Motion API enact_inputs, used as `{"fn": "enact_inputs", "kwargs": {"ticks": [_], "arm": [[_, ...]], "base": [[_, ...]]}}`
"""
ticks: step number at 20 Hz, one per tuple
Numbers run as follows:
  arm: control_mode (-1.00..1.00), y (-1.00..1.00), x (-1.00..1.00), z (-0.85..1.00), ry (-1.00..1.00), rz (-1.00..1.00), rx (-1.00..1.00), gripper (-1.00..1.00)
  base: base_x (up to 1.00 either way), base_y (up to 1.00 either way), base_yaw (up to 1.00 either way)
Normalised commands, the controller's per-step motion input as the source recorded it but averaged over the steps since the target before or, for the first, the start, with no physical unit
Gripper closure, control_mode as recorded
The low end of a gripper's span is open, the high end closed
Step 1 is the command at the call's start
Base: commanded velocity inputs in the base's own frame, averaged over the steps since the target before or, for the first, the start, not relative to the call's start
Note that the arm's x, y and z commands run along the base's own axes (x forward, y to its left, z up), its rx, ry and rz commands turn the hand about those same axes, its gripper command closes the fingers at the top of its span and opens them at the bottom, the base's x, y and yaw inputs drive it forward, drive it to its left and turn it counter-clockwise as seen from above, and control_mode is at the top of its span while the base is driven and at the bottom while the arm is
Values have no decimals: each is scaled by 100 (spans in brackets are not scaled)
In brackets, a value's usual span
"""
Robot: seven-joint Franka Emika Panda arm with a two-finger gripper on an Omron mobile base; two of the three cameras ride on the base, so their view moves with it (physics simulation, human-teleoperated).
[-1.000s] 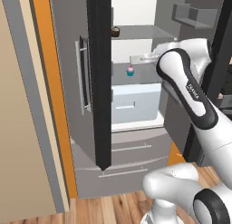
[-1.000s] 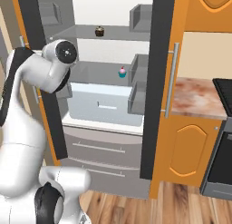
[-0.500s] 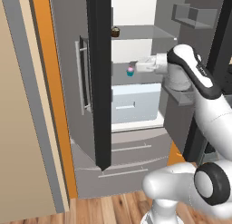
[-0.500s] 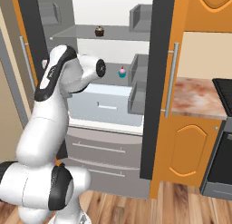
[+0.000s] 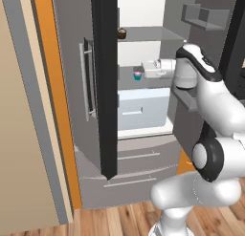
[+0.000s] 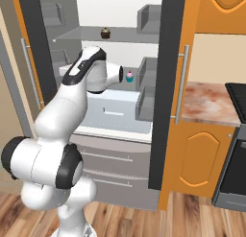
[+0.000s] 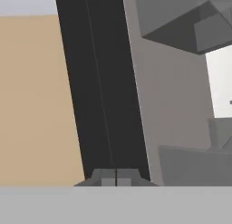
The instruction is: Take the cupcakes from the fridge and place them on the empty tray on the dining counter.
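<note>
The fridge (image 5: 67,111) stands with both doors open. A dark brown cupcake (image 5: 122,33) (image 6: 105,33) sits on its upper shelf. On the shelf below rests a pink-frosted cupcake (image 5: 138,75) (image 6: 129,77) in a teal wrapper. My gripper (image 5: 145,70) (image 6: 123,74) is in front of the open fridge, pointing towards the left door, well away from the pink cupcake. In the hand view the gripper (image 7: 115,177) is shut with nothing between its fingertips, facing the left door's black edge (image 7: 104,82). The empty tray and the dining counter are out of view.
Grey door bins (image 6: 146,70) hang on the left door close to the hand. A white crisper drawer (image 5: 141,108) sits under the lower shelf, with freezer drawers (image 6: 113,159) beneath. To the right are an orange cabinet (image 6: 199,159), a marbled worktop (image 6: 211,101) and a black stove (image 6: 238,94).
The arm has folded and turned in front of the fridge, with the hand pointing at the left door. The fingers stayed shut. Both cupcakes have not moved.
</note>
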Motion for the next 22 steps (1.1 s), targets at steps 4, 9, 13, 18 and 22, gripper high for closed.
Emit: {"fn": "enact_inputs", "kwargs": {"ticks": [4, 9, 13, 18, 22], "arm": [[-100, 24, 10, 0, -7, 4, -7, 100], [-100, 11, 34, -8, 0, 5, 0, 100], [-100, 0, 39, -11, 0, 12, 0, 100], [-100, 0, 46, -21, -6, 13, 0, 100], [-100, 14, 36, -34, -11, 12, 0, 100]], "base": [[0, 0, 0], [0, 0, 0], [0, 0, 0], [0, 0, 0], [0, 0, 0]]}}
